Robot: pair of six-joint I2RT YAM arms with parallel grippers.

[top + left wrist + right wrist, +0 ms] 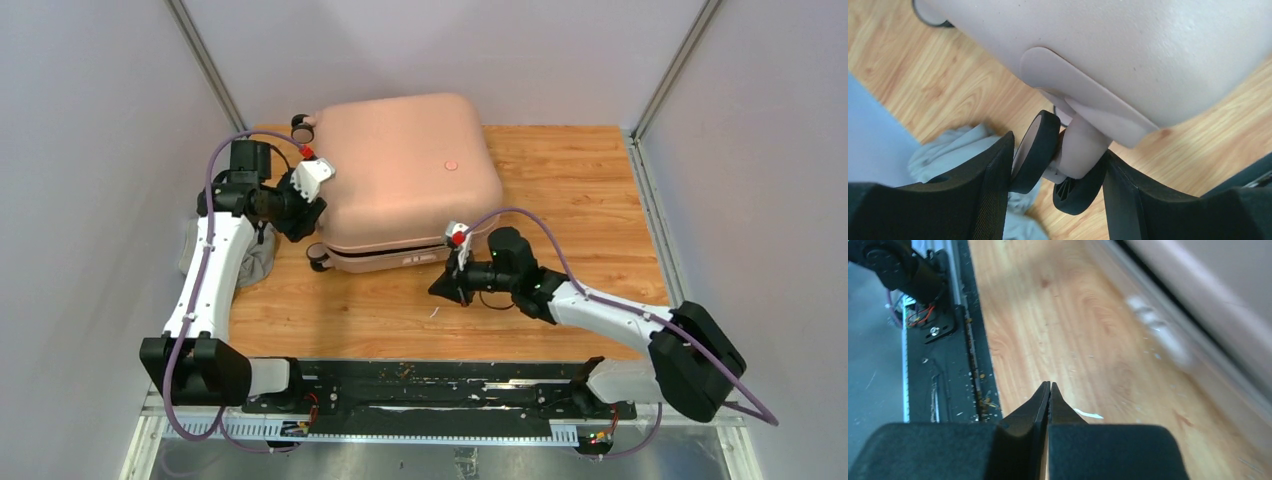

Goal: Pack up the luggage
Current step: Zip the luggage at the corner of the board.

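Two grippers flank the closed luggage (400, 170), lying flat at 12 o'clock on the worktop (570, 200). At its 9 o'clock side the left gripper (1059, 145) pinches a spinner wheel (1035, 150). The right gripper (1049, 390), fully closed and empty, is near its 5 o'clock edge.

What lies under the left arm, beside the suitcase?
A crumpled grey cloth on the table; the left arm covers most of it, so its full shape cannot be seen.

Tool (1049, 390): lower centre, closed tip to tip.
Tabletop (1058, 315): wood, mid-frame.
Luggage (1233, 295): blurred pink, upper right.
Rail (943, 375): black, left.
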